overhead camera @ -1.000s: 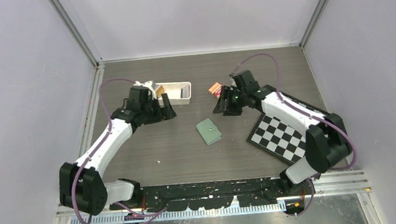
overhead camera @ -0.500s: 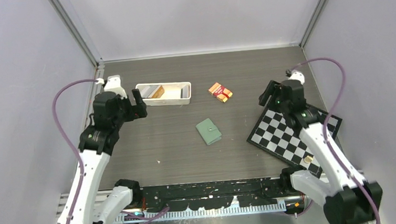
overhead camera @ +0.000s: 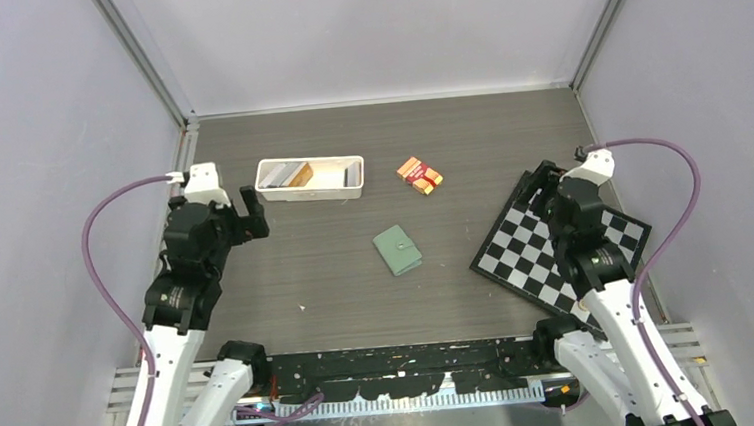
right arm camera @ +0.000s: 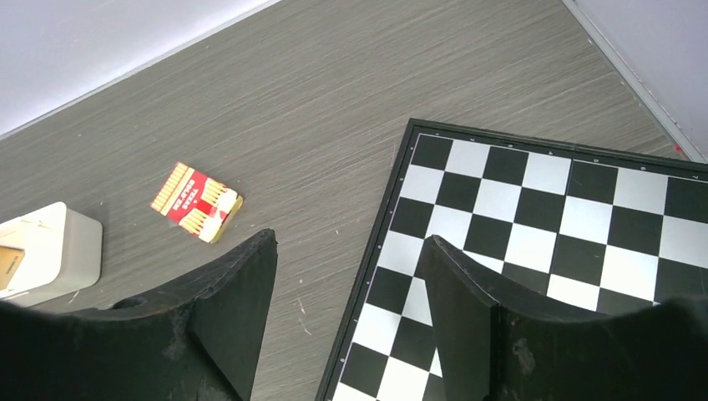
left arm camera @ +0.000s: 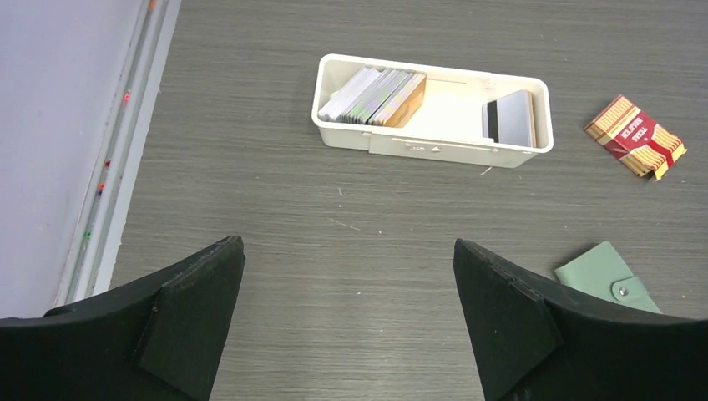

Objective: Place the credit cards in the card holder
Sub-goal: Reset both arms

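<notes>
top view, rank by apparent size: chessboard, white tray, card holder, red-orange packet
1. chessboard, clearly largest, though the right arm covers part of it
2. white tray
3. card holder
4. red-orange packet

The last two are close; the holder looks only slightly bigger.

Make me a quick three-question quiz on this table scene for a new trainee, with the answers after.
1. True or false: the card holder lies folded shut on the table.
2. The credit cards are: A) in the white tray; B) on the card holder; C) spread on the bare table.
3. Fill in: the right gripper hovers open, nothing between its fingers, above the edge of the ____.
Key: 1 true; 2 A; 3 chessboard.
</notes>
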### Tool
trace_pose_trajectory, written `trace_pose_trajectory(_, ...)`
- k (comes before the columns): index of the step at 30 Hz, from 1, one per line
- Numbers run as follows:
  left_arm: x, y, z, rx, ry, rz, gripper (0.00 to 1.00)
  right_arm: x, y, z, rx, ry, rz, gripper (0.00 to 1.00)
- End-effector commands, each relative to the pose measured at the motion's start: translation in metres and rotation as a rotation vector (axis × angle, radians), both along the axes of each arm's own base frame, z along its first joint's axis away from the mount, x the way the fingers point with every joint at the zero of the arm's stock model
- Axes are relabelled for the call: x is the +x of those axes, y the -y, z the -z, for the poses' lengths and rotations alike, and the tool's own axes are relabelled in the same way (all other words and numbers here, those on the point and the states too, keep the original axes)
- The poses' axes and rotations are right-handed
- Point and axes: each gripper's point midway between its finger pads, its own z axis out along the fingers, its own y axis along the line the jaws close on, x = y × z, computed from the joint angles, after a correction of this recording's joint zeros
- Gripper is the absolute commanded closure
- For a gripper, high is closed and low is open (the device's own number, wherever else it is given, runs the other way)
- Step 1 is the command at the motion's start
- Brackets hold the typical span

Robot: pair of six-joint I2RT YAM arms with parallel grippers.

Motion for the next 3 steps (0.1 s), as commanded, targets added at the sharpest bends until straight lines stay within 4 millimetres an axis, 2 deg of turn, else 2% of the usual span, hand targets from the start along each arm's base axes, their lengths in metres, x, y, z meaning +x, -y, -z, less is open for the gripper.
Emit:
trace_pose_trajectory(1,0.0036,-0.0022,-0.0088,0.007,0.04,-0.009,0.01,0.004,0.0047,-0.0122,-0.016,0.053,0.024,0.31)
trace_pose_trajectory(3,0.0043,0.0009,-0.006,0.002,0.03,0.005,0.0,0.0034,0.0043,-0.0138,-0.013,0.062,0.021,0.31)
